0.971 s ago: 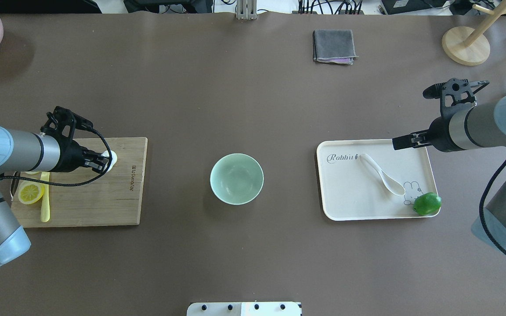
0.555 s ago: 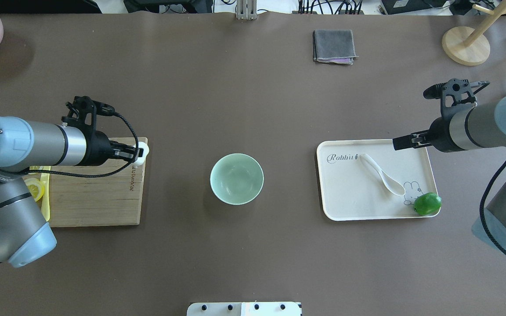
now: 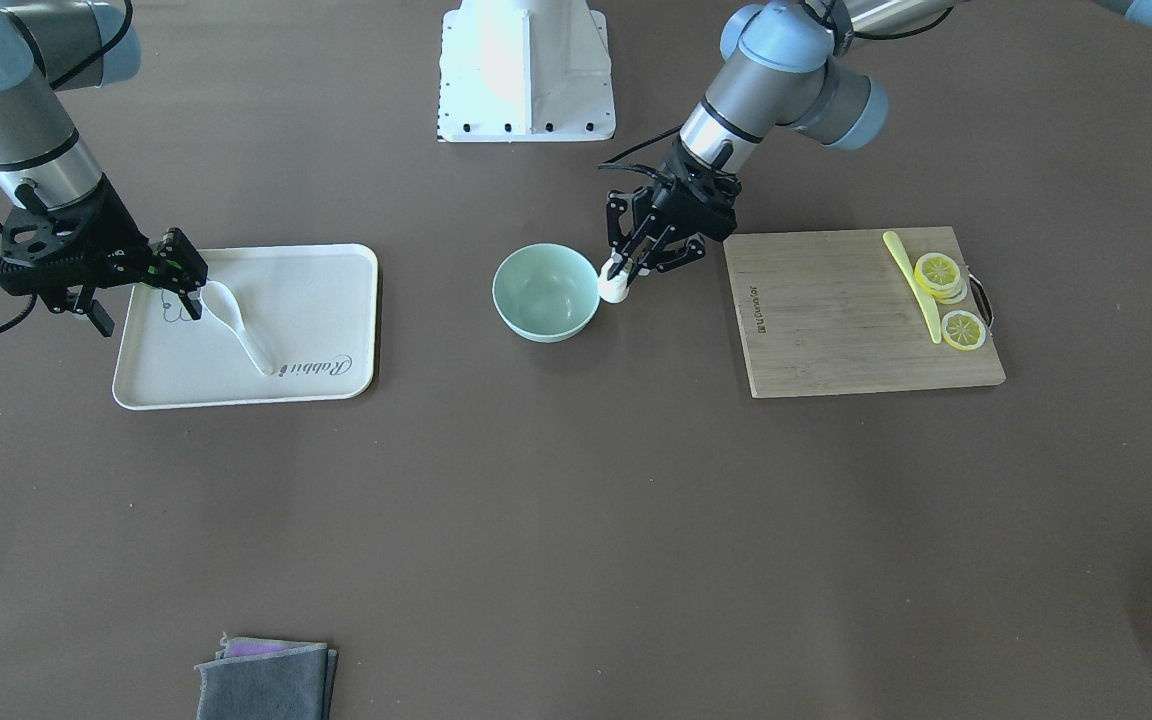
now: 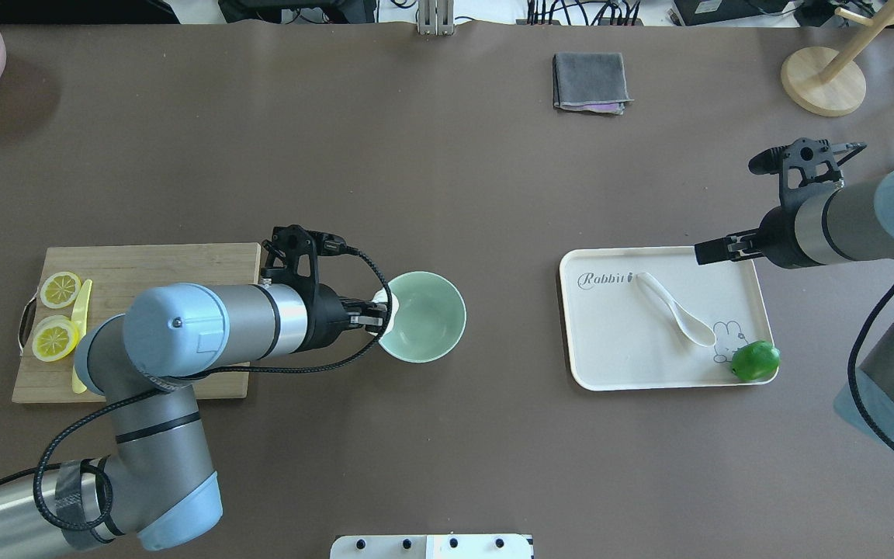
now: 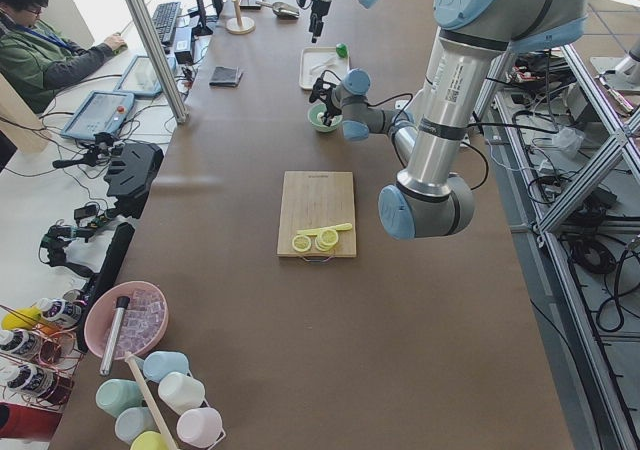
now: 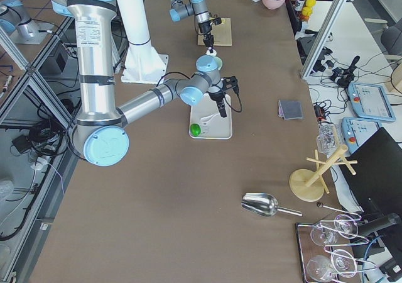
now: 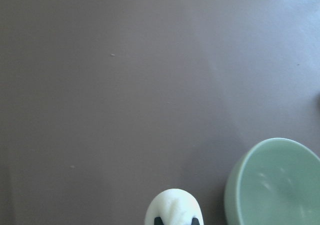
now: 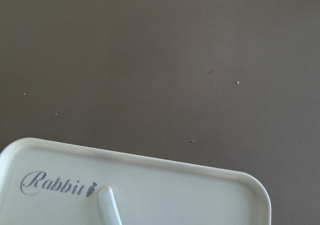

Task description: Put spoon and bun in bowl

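1 ea: bun, spoon, bowl

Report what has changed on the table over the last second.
The left gripper, shut on the bun, carried it off the cutting board and across the table to the board-side rim of the bowl. The bun is not released yet. Unchanged: the bowl, the right gripper open over the tray's edge, and the spoon and lime on the tray.

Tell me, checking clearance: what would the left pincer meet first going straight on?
Probably the near rim of the bowl; the left pincer, shut on the bun, points at it, though height is unclear.
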Action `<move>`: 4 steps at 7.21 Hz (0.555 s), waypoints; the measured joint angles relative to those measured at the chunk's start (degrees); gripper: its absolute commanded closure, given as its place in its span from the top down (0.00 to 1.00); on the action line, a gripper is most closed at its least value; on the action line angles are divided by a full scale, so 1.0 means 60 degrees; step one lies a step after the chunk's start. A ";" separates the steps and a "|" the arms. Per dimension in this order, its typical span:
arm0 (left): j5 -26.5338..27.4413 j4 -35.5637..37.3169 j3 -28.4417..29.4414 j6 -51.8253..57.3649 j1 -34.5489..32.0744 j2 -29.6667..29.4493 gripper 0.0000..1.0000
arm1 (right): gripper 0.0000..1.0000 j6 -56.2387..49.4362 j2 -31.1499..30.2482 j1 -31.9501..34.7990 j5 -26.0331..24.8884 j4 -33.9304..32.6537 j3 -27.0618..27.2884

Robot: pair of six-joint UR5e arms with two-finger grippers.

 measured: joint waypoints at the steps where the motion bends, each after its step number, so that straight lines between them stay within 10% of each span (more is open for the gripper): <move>1: 0.0009 0.0167 0.0040 -0.0131 0.0072 -0.0234 0.98 | 1.00 -0.0001 0.0000 -0.0005 -0.0004 0.0002 0.0000; 4: 0.0039 0.0386 -0.0020 -0.0117 0.0112 -0.0337 0.99 | 1.00 -0.0001 0.0005 -0.0051 -0.0123 0.0001 0.0000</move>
